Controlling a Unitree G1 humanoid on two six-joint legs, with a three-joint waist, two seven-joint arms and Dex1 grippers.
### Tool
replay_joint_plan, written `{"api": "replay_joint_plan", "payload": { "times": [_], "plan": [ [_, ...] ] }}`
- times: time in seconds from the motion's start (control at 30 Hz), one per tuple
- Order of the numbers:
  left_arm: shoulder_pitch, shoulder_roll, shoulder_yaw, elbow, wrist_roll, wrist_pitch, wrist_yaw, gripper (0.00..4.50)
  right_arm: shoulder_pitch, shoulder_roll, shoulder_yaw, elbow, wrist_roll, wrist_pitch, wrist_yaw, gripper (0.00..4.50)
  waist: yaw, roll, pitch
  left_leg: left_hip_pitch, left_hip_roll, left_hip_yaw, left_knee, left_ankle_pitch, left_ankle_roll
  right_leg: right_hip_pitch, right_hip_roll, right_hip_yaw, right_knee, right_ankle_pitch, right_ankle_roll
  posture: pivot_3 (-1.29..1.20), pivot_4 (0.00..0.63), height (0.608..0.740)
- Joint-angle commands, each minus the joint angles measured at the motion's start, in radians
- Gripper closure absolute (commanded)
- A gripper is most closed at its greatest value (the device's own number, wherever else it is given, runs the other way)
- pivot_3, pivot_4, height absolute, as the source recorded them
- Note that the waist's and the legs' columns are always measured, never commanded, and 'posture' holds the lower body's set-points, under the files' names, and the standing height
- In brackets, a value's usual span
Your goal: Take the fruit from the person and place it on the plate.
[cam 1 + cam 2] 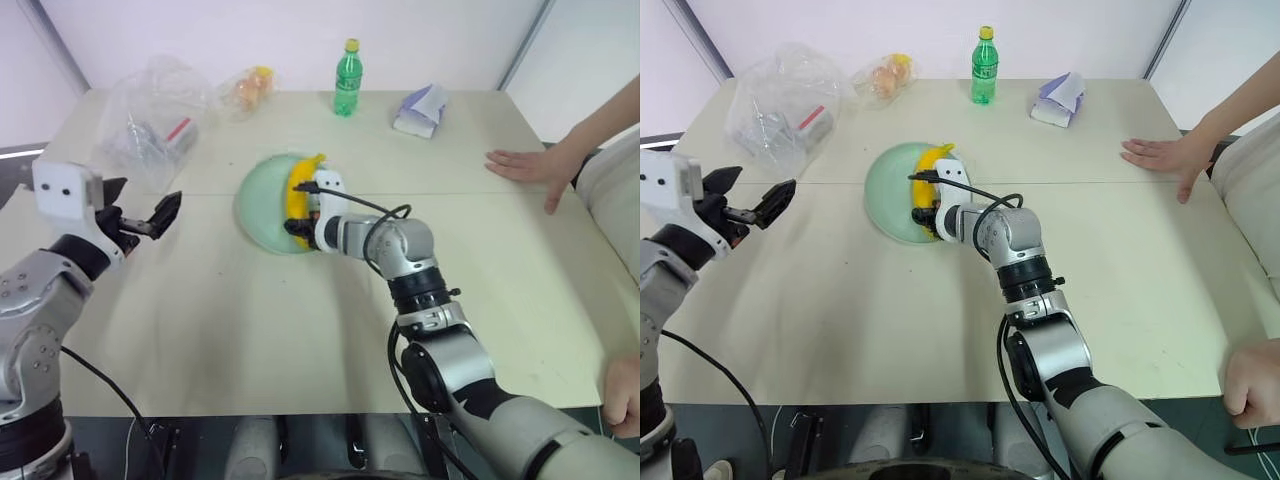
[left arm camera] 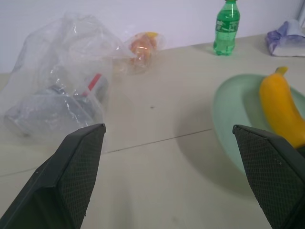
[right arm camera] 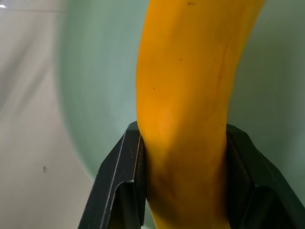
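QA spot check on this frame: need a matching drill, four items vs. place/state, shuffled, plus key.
1. banana
2. left gripper
3. green bottle
4. person's hand

a. upright at the table's far edge
b. flat on the table
c. clamped in the right gripper over the plate
d. open, holding nothing

Pairs: 1-c, 2-d, 3-a, 4-b

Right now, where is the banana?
The banana is over the mint-green plate at mid-table, gripped by the right hand.

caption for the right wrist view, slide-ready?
Right gripper shut on the banana, holding it over the mint-green plate.
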Motion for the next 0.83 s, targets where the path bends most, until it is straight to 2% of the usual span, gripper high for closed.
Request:
{"api": "replay_joint_plan", "payload": {
  "times": [0.03,0.13,0.17,0.33,0.4,0.53,0.67,0.83],
  "plan": [
    [0.006,0.006,0.028,-0.049,-0.012,-0.007,0.013,0.0,-0.02,0.002,0.004,-0.008,-0.017,-0.016,0.022,1.64,0.0,0.0,0.0,0.0,0.0,0.0,0.0,0.0,0.0,0.0,0.0,0.0,0.0,0.0,0.0,0.0,0.15,0.731],
    [0.004,0.007,0.02,-0.043,-0.012,-0.014,0.019,0.0,-0.024,-0.001,0.0,-0.012,-0.027,-0.02,0.038,0.17,0.0,0.0,0.0,0.0,0.0,0.0,0.0,0.0,0.0,0.0,0.0,0.0,0.0,0.0,0.0,0.0,0.15,0.731],
    [0.0,0.005,0.014,-0.04,-0.011,-0.018,0.02,0.0,-0.026,-0.006,0.003,-0.016,-0.033,-0.025,0.042,0.07,0.0,0.0,0.0,0.0,0.0,0.0,0.0,0.0,0.0,0.0,0.0,0.0,0.0,0.0,0.0,0.0,0.15,0.731],
    [-0.02,0.002,-0.015,-0.021,-0.008,-0.033,0.015,0.0,-0.044,-0.039,-0.006,-0.057,-0.039,-0.016,0.073,0.07,0.003,0.0,0.0,0.0,0.0,0.0,0.0,0.0,0.0,0.0,0.0,0.0,0.0,0.0,0.0,0.0,0.15,0.731],
    [-0.034,0.003,-0.022,-0.01,-0.014,-0.038,0.006,0.0,-0.059,-0.091,-0.012,-0.122,-0.028,0.0,0.109,0.07,0.004,0.0,0.0,0.0,0.0,0.0,0.0,0.0,0.0,0.0,0.0,0.0,0.0,0.0,0.0,0.0,0.15,0.731],
    [-0.041,0.02,-0.021,-0.001,-0.051,-0.04,-0.048,0.0,-0.069,-0.28,-0.034,-0.324,0.044,0.058,0.268,0.07,0.008,0.0,0.0,-0.001,0.0,0.0,0.0,0.0,0.0,0.0,-0.001,0.0,-0.001,0.0,0.0,0.0,0.15,0.731],
    [-0.045,0.04,-0.01,0.007,-0.089,-0.041,-0.097,0.0,-0.02,-0.484,-0.049,-0.456,0.08,0.04,0.419,0.07,0.005,0.0,0.0,-0.001,0.0,0.0,-0.001,0.0,0.0,0.0,0.0,0.0,-0.002,0.0,0.0,0.0,0.15,0.731],
    [-0.07,0.04,-0.005,0.026,-0.129,-0.051,-0.12,0.0,0.13,-0.74,-0.092,-0.561,0.108,-0.055,0.636,0.07,0.005,0.0,0.001,0.0,0.0,0.001,-0.001,0.0,0.0,0.0,0.0,0.0,-0.002,0.0,0.0,0.0,0.15,0.731]
  ]
}}
